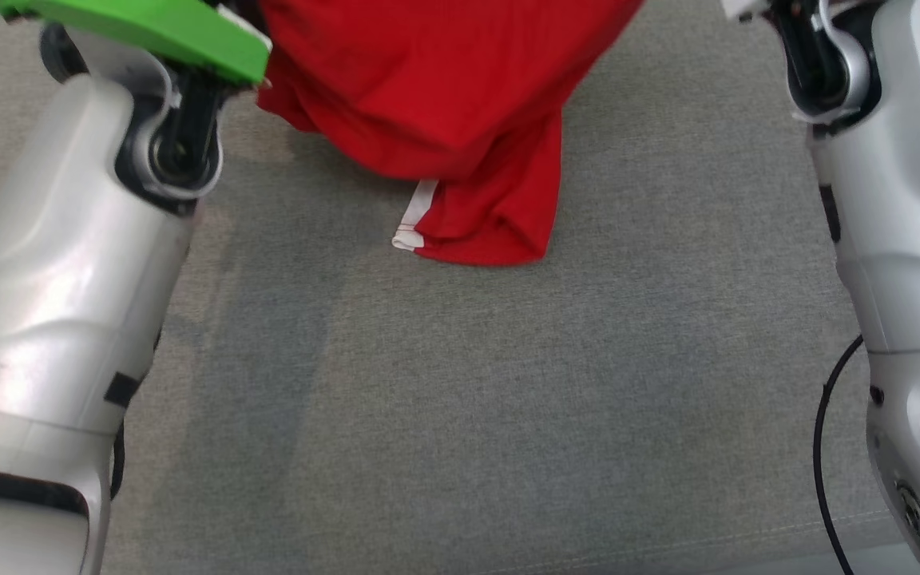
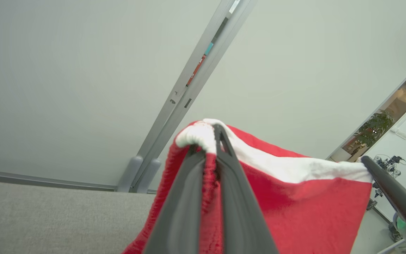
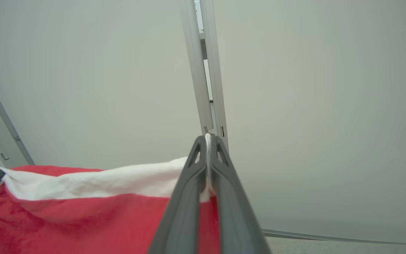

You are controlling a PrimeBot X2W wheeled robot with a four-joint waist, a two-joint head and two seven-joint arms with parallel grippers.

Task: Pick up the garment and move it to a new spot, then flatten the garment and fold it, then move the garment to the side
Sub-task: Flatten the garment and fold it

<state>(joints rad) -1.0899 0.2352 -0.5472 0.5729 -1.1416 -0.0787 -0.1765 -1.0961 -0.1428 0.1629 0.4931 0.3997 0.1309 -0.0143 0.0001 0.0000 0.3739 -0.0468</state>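
Hanging between the robot's two raised arms, a red garment [image 1: 428, 88] is held up over a grey fabric surface [image 1: 468, 415], at the far middle of the scene. The left gripper [image 2: 217, 135] has its two dark fingers pressed together on the garment's left top corner, where red cloth and a bunched end of the white band [image 2: 294, 167] are pinched between them. The right gripper [image 3: 208, 139] is likewise clamped on the right end of that band, a sliver of white cloth showing between its fingertips. The white band runs from one gripper to the other along the garment's top edge, with the red cloth falling below it in loose folds. In the head view, the garment's lower end narrows to a folded tail with a strip of white trim [image 1: 414, 214] on its left side; it reaches down to the surface, though whether it touches cannot be told. The pale left forearm [image 1: 53, 263], topped by a green part [image 1: 148, 28], stands at the left, and the pale right forearm [image 1: 899, 200] at the right, a black cable [image 1: 827, 447] looping beside it. A plain pale wall [image 3: 312, 88] with a grey upright frame [image 3: 193, 70] rises beyond.
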